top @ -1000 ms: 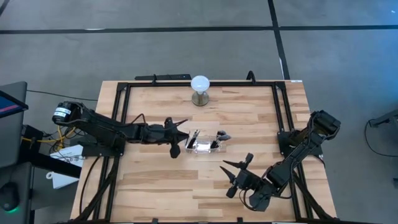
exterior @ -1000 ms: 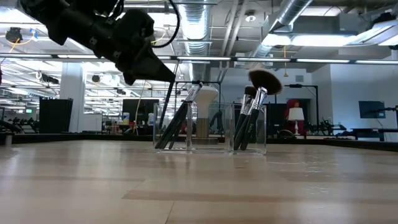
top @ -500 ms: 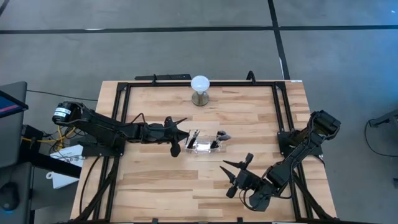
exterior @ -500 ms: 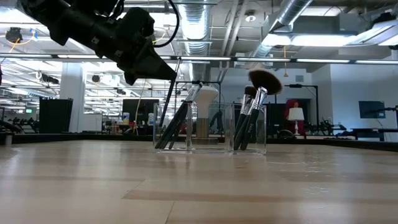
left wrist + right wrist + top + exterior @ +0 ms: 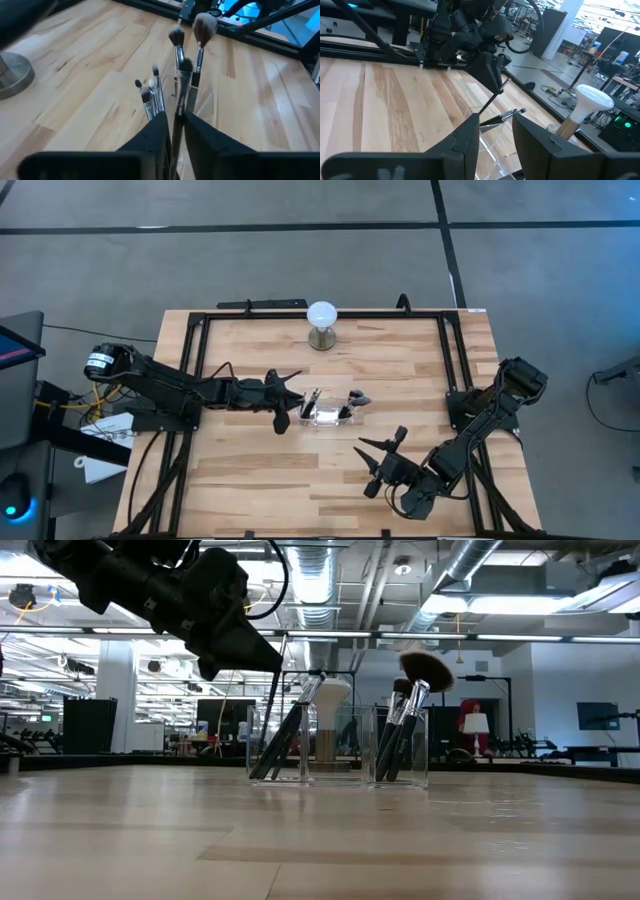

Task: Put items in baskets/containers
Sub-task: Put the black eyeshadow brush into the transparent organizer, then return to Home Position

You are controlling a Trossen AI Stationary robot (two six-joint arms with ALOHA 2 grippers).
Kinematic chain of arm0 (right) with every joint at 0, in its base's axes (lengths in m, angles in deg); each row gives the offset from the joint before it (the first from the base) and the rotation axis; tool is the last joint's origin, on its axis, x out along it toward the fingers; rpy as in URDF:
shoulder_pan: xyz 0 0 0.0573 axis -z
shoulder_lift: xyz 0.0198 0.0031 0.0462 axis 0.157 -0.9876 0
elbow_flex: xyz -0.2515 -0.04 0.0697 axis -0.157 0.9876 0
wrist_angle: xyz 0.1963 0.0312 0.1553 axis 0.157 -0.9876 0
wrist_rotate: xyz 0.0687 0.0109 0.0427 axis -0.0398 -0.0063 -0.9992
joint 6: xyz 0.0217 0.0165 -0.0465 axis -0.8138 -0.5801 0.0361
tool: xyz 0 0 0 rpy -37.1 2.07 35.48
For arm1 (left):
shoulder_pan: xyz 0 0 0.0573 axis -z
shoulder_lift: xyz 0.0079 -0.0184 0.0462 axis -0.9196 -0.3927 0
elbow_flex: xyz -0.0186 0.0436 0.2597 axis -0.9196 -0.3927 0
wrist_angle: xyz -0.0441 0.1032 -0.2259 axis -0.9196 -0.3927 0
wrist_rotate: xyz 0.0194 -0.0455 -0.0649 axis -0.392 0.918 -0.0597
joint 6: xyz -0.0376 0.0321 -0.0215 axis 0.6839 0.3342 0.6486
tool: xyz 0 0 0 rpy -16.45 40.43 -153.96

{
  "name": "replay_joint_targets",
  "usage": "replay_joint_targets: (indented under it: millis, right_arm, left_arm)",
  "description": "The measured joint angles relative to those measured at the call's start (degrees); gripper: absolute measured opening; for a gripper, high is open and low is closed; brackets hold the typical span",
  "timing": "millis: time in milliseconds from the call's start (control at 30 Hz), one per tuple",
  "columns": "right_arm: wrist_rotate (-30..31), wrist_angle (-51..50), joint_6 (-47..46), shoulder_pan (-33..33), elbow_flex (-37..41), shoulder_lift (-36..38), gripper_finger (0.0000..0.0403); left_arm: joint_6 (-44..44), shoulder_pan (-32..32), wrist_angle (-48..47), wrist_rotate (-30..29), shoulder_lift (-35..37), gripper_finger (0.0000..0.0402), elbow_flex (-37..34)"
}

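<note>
Left end effector (image 5: 283, 402) clenched on a brush (image 5: 176, 131), its tip over holder (image 5: 327, 412) at bench centre; right end effector (image 5: 382, 461) released, idle at 5 o'clock.

Light bulb base behind left hand (image 5: 172, 131)

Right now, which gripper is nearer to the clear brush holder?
Left. The left gripper sits right at the clear holder's end, pinching a brush above it. The right gripper waits open on the table's near side, well apart from it.
</note>
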Motion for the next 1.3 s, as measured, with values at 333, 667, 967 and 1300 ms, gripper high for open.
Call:
replay_joint_targets:
  millis: [333,667,967,1300]
  right_arm:
    - [0.00,-0.02,0.00,-0.01,0.00,0.00,0.0107]
    - [-0.43,-0.06,0.00,0.00,0.00,0.00,0.0107]
    - [-6.95,-1.06,0.02,1.21,0.00,0.00,0.0107]
    - [-7.69,-1.16,9.20,6.79,0.02,4.54,0.0067]
  left_arm:
    - [5.68,0.00,-0.28,-1.05,0.00,0.0109,0.00]
    - [4.39,0.00,-0.13,-1.05,0.00,0.0104,0.00]
    - [-4.74,0.51,5.94,1.33,1.27,0.0104,-0.04]
    - [-13.78,8.99,10.46,1.87,11.17,0.0104,-0.02]
